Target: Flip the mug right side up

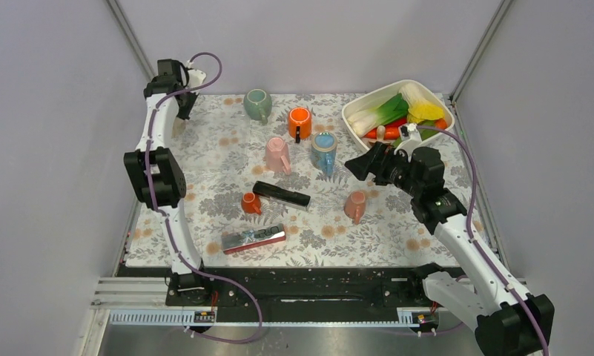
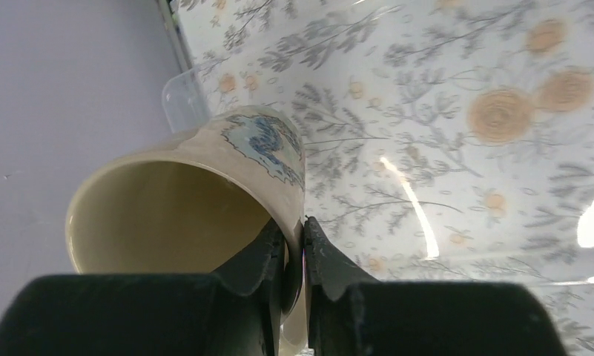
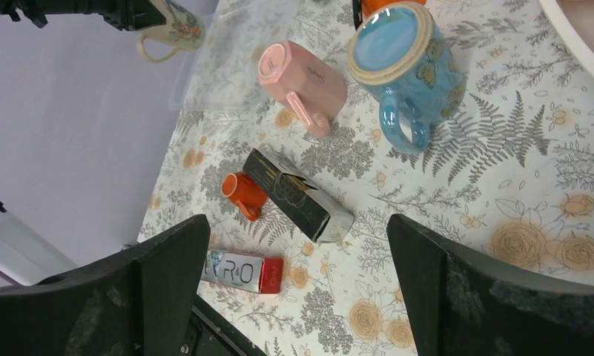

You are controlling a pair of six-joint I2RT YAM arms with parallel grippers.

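Observation:
My left gripper is shut on the rim of a cream mug with a blue flower print, one finger inside the mouth and one outside. The mug's mouth faces the wrist camera and its body points toward the tablecloth near the far left corner. In the top view the left gripper is at that corner. The right wrist view shows the same mug hanging from the gripper, handle to the lower left. My right gripper is open and empty, held above the table's right middle.
On the floral cloth are a green mug, an orange mug, a blue mug, a pink mug standing upside down, a small orange cup, a salmon cup, a black box, a red-silver packet and a white bowl of vegetables.

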